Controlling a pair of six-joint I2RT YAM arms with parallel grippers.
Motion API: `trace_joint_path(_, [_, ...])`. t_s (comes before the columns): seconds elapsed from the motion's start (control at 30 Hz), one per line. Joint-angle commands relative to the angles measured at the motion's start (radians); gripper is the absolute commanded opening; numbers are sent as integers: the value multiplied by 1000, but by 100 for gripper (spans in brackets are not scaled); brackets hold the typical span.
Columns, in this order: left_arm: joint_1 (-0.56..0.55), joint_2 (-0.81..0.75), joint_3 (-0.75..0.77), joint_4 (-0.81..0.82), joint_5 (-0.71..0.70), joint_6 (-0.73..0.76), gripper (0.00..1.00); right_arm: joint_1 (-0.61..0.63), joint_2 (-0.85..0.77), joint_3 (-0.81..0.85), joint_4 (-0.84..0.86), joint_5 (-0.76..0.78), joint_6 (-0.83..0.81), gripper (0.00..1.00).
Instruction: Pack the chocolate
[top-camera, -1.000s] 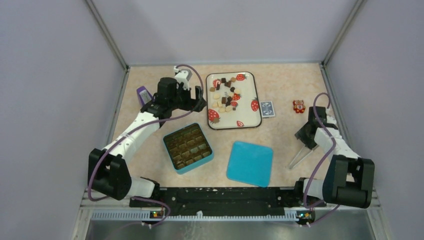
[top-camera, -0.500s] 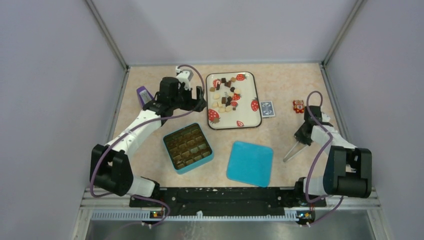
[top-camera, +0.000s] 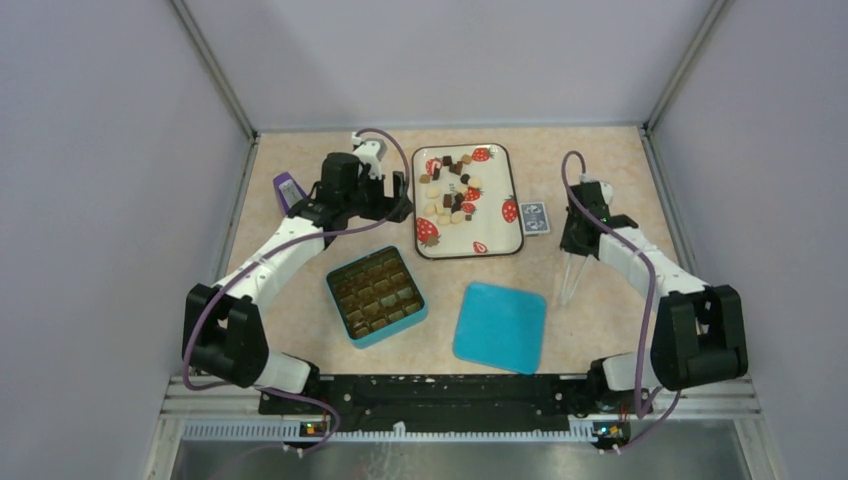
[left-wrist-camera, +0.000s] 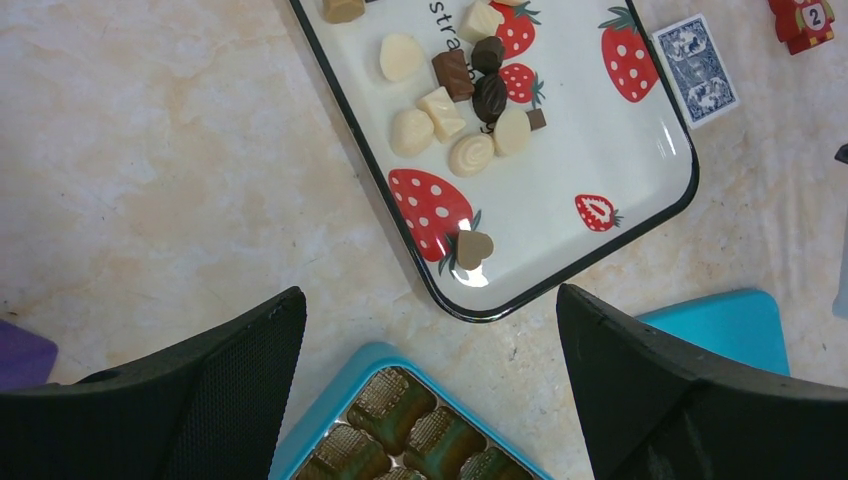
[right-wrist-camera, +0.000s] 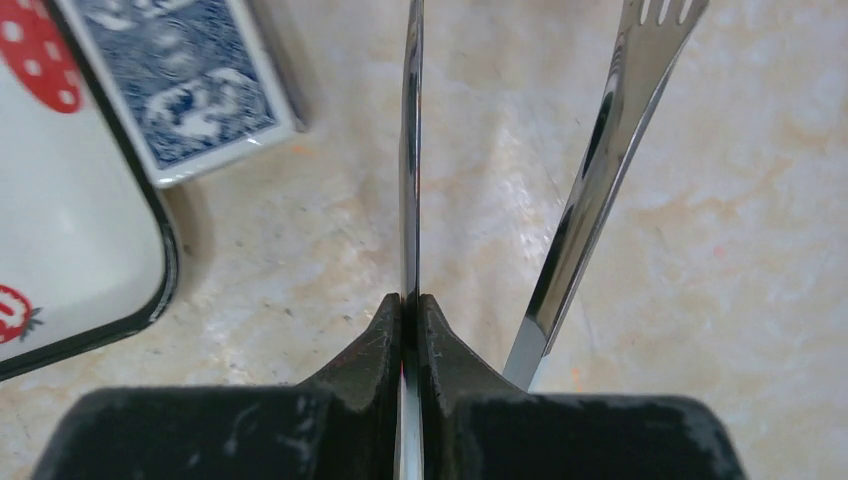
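Note:
The chocolate (top-camera: 449, 193) lies as many small dark, light brown and cream pieces on a white strawberry-print tray (top-camera: 497, 240); several also show in the left wrist view (left-wrist-camera: 452, 110). The teal box (top-camera: 375, 295) stands open in front of the tray, its moulded cells showing (left-wrist-camera: 400, 415). My left gripper (top-camera: 393, 206) is open and empty, hovering at the tray's left edge, behind the box. My right gripper (top-camera: 577, 243) is shut on one arm of metal tongs (top-camera: 569, 280), right of the tray (right-wrist-camera: 410, 300); the tongs' (right-wrist-camera: 410, 150) other arm stands free.
The teal lid (top-camera: 500, 325) lies right of the box. A blue card deck (top-camera: 534, 217) sits by the tray's right edge (right-wrist-camera: 190, 75). A purple object (top-camera: 288, 188) lies at the far left. A small red-orange figure (left-wrist-camera: 805, 20) stands beyond the deck.
My right arm has swung left and away from the right wall, carrying the tongs to just right of the card deck. The left arm has barely moved.

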Motion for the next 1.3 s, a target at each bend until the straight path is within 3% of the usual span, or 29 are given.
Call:
trace_joint_path(0.0, [-1, -14, 47, 15, -14, -17, 99, 54, 99, 132, -2, -7, -172, 0])
trace_joint_path(0.13, [-1, -33, 45, -3, -19, 3, 99, 59, 208, 197, -46, 10, -266, 0])
trace_joint_path(0.3, [-1, -57, 54, -93, -28, 43, 99, 59, 226, 206, 6, -42, -325, 1])
trace_joint_path(0.5, [-7, -10, 106, -256, -42, 81, 99, 60, 278, 240, 21, -106, -301, 25])
trace_joint_path(0.63, [-10, -32, 80, -255, -24, 47, 99, 60, 280, 294, -35, -94, -254, 31])
trace_joint_path(0.8, [-22, -101, -8, -182, 53, -63, 99, 60, 188, 250, -28, -28, -152, 77])
trace_joint_path(0.87, [-27, -131, -38, -152, 62, -85, 99, 60, 142, 183, 2, 18, -102, 85])
trace_joint_path(1.1, [-30, -129, -46, -130, 37, -102, 99, 60, 70, 2, 84, 17, -1, 86])
trace_joint_path(1.27, [-41, -99, -69, -73, 44, -166, 99, 60, 54, -88, 191, -23, 12, 80])
